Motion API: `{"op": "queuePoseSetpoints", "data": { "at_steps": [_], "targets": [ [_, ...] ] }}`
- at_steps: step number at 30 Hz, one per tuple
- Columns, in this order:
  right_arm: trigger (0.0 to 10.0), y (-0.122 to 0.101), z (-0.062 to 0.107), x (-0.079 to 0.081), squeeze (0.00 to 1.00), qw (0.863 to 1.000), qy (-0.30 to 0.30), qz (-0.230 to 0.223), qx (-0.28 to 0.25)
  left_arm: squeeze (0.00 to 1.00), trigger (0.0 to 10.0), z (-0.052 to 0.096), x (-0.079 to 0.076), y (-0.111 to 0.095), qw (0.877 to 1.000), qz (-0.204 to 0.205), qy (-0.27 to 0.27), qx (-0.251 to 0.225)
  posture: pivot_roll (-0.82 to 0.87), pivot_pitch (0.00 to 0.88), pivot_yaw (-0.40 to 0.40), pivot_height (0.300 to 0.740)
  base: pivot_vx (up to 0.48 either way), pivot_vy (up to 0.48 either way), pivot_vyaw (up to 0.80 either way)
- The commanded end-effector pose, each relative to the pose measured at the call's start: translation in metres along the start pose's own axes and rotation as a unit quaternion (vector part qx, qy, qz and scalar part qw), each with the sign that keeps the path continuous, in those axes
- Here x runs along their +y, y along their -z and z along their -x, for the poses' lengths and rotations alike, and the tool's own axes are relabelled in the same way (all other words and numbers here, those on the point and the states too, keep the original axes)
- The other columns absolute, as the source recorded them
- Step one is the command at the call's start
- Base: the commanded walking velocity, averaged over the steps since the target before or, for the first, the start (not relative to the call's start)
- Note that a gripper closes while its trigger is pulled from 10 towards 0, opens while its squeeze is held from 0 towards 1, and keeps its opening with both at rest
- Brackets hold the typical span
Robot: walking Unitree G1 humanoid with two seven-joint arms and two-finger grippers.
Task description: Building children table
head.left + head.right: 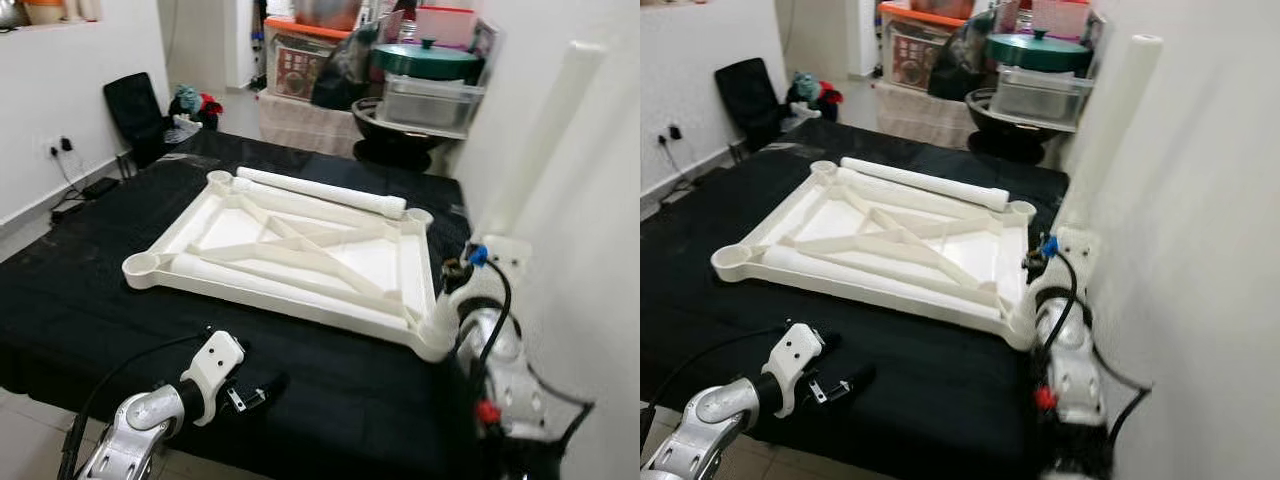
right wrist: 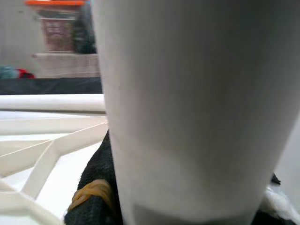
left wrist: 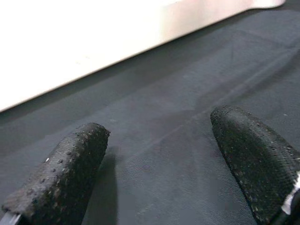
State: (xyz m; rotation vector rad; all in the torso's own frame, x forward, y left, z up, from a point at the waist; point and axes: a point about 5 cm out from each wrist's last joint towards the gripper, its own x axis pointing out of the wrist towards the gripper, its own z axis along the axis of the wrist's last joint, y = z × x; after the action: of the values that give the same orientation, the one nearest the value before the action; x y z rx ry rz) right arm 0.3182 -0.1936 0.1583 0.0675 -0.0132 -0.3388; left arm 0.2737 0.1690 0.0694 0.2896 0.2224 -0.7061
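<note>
One white plastic children's table top [image 1: 300,250] lay underside up, ribs showing, on the black-clothed tabletop [image 1: 90,290], with two loose white tubular legs [image 1: 320,192] resting on it. The right hand [image 1: 1065,245] gripped a further white leg [image 1: 1110,130] upright at the near right corner socket, apparently being seated. The left hand [image 1: 265,385] rested open and empty on the cloth; three legs seemingly remained.

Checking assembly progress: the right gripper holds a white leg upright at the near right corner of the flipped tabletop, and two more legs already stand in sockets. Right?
Not quite. The right gripper does hold a leg upright there, but the other legs lie flat on the tabletop, as the left eye view shows.
</note>
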Motion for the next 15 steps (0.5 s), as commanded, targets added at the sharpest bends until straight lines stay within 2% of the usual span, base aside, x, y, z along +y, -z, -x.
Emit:
{"op": "queuePoseSetpoints", "data": {
  "at_steps": [1, 4, 5, 9, 11, 15],
  "targets": [
    [0.0, 0.036, 0.007, -0.014, 0.0, 0.995, 0.049, 0.025, 0.087, 0.0, 10.0, -0.002, -0.002, 0.002, 1.0, -0.003, 0.003, 0.006, 0.07, 0.0, -0.123, 0.74, 0.0, 0.0, 0.0],
    [0.0, 0.036, 0.007, -0.014, 0.0, 0.995, 0.049, 0.025, 0.087, 0.0, 10.0, -0.002, -0.002, 0.002, 1.0, -0.003, 0.003, 0.006, 0.07, 0.0, -0.123, 0.74, 0.0, 0.0, 0.0],
    [10.0, 0.032, 0.007, -0.008, 0.0, 0.995, 0.045, 0.021, 0.087, 0.0, 10.0, -0.002, -0.002, 0.002, 1.0, -0.003, 0.002, 0.007, 0.08, 0.0, -0.129, 0.74, 0.0, 0.0, 0.0],
    [10.0, 0.016, 0.004, 0.008, 0.0, 0.998, -0.003, 0.028, 0.061, 0.0, 10.0, -0.001, -0.003, 0.004, 1.0, 0.0, 0.0, 0.008, 0.07, 0.0, -0.128, 0.74, 0.0, 0.0, 0.0],
    [10.0, 0.008, 0.003, 0.006, 0.97, 0.998, -0.015, 0.031, 0.043, 0.0, 10.0, -0.001, -0.003, 0.004, 1.0, 0.001, 0.0, 0.008, 0.07, 0.0, -0.128, 0.74, 0.0, 0.0, 0.0],
    [10.0, 0.002, 0.003, 0.002, 1.0, 0.999, -0.021, 0.03, 0.036, 0.0, 10.0, 0.0, -0.002, 0.004, 1.0, 0.001, -0.001, 0.009, 0.07, 0.0, -0.129, 0.74, 0.0, 0.0, 0.0]
  ]
}}
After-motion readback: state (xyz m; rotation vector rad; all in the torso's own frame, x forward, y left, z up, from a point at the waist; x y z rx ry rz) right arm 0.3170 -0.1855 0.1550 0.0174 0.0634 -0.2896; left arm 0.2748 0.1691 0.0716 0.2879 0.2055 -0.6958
